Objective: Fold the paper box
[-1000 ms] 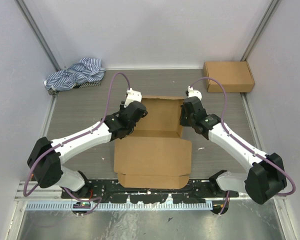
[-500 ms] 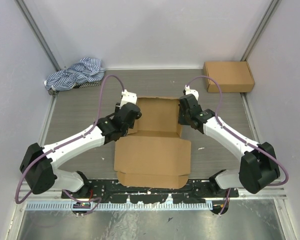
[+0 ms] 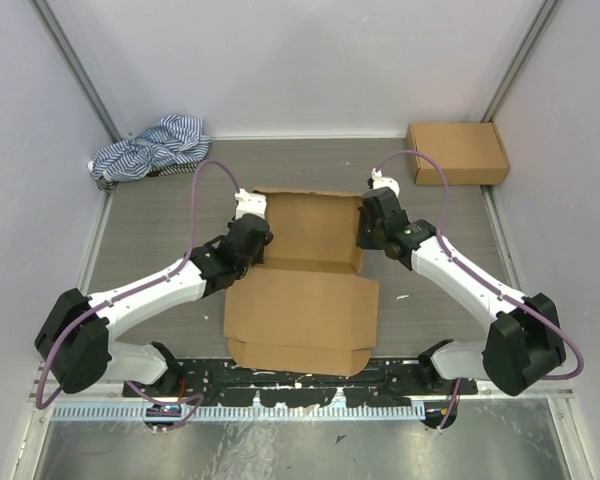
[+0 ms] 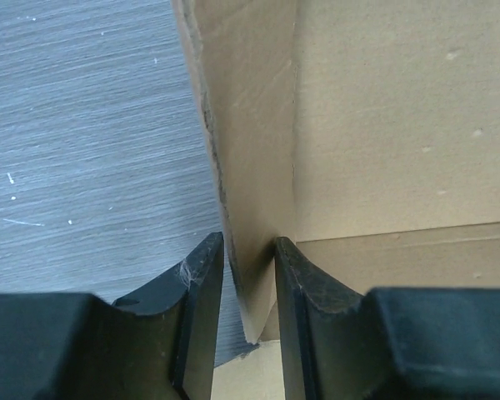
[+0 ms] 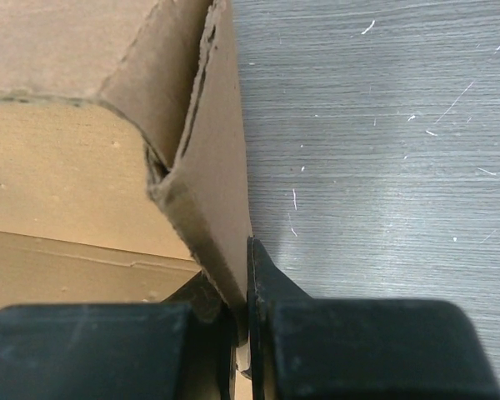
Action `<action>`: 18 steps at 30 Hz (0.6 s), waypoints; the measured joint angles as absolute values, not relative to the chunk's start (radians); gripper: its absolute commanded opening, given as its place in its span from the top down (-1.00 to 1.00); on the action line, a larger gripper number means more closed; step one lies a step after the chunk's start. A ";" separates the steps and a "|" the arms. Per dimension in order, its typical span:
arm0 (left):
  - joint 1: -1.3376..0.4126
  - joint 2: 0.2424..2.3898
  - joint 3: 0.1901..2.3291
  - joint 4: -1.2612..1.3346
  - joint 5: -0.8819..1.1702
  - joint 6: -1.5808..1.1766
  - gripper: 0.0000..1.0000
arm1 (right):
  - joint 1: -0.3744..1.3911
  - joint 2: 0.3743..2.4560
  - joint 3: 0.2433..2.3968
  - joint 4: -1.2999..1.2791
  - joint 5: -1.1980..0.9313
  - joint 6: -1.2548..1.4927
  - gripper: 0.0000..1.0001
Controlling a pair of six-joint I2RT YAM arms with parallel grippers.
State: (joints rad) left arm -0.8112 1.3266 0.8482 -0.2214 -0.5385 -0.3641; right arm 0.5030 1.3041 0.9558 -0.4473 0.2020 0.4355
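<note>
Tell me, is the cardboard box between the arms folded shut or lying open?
Open, only partly folded. The box has its side walls standing up, but its lid lies flat on the table.

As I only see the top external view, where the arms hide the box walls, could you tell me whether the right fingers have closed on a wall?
Observer: Yes, the right fingers are pinched shut on the paper box wall.
Operator: Thanks. And the other side?
Observer: The left fingers straddle the opposite wall; table shows beside one, so grip is unclear.
Operator: Is the right wall one layer?
Observer: No, folded double, its layers gaping above the grip.
</note>
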 measured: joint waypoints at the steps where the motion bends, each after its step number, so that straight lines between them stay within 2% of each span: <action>1: -0.811 1.327 0.848 -0.214 -0.534 -0.364 0.31 | 0.503 1.301 0.956 -0.447 0.200 0.435 0.98; 5: -0.811 1.332 0.849 -0.194 -0.529 -0.368 0.50 | 0.503 1.291 0.955 -0.446 0.196 0.435 0.98; 8: -0.810 1.348 0.853 -0.191 -0.532 -0.368 0.86 | 0.503 1.287 0.953 -0.447 0.197 0.433 0.98; 9: -0.809 1.354 0.855 -0.192 -0.534 -0.371 0.92 | 0.502 1.287 0.952 -0.448 0.199 0.432 0.98; 12: -0.805 1.375 0.876 -0.201 -0.549 -0.373 0.99 | 0.502 1.287 0.949 -0.450 0.200 0.433 0.98; 18: -0.816 1.422 0.948 -0.273 -0.619 -0.375 1.00 | 0.502 1.287 0.949 -0.447 0.197 0.442 0.98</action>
State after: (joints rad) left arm -0.8162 1.4216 0.9478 -0.2726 -0.6186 -0.3752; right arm 0.5022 1.2869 0.9485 -0.4473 0.1967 0.4419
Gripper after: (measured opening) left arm 0.028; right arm 0.097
